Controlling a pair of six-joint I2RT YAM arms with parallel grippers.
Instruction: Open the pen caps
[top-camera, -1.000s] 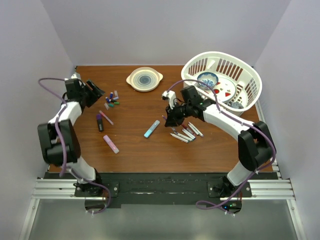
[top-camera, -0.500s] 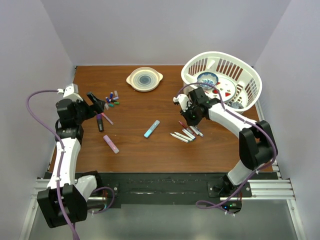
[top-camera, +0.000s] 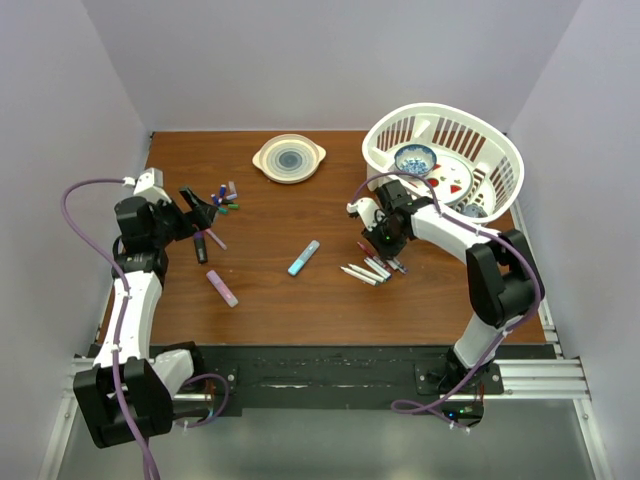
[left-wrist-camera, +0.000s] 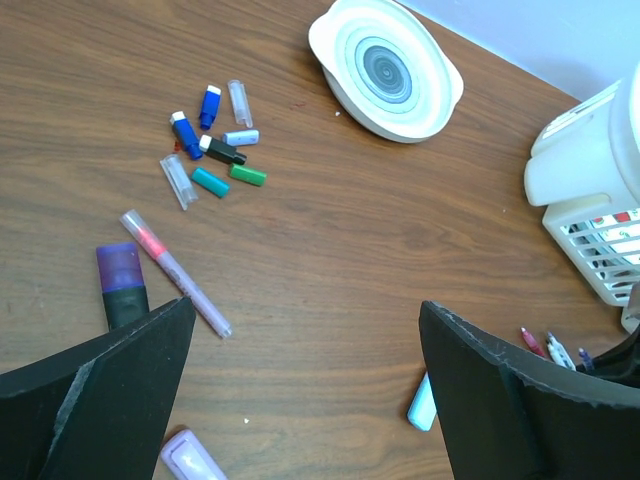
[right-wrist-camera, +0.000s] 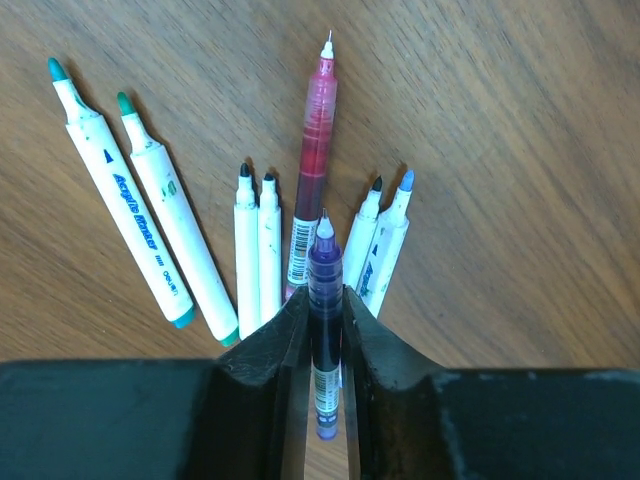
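Top: pen caps (top-camera: 224, 198) lie in a loose cluster toward the far-left corner of the table (top-camera: 300, 310). Left gripper (top-camera: 198, 210) is just beside them, fingers spread wide, empty. Right gripper (top-camera: 377, 240) is low over the uncapped pens (top-camera: 365, 270), right of centre.

Left wrist: the caps lie near the white dish (left-wrist-camera: 385, 68).

Right wrist: the fingers (right-wrist-camera: 270, 350) flank a purple pen (right-wrist-camera: 323, 280) closely. Pinched or loose, cannot tell.

My left arm (top-camera: 135, 290) stands bent at the elbow, the left gripper (left-wrist-camera: 305, 305) spread wide. My right arm (top-camera: 450, 225) folds inward, right gripper (right-wrist-camera: 325, 295) angled down, jaws nearly together flanking a purple pen (right-wrist-camera: 323, 265); I can't tell if they pinch it.
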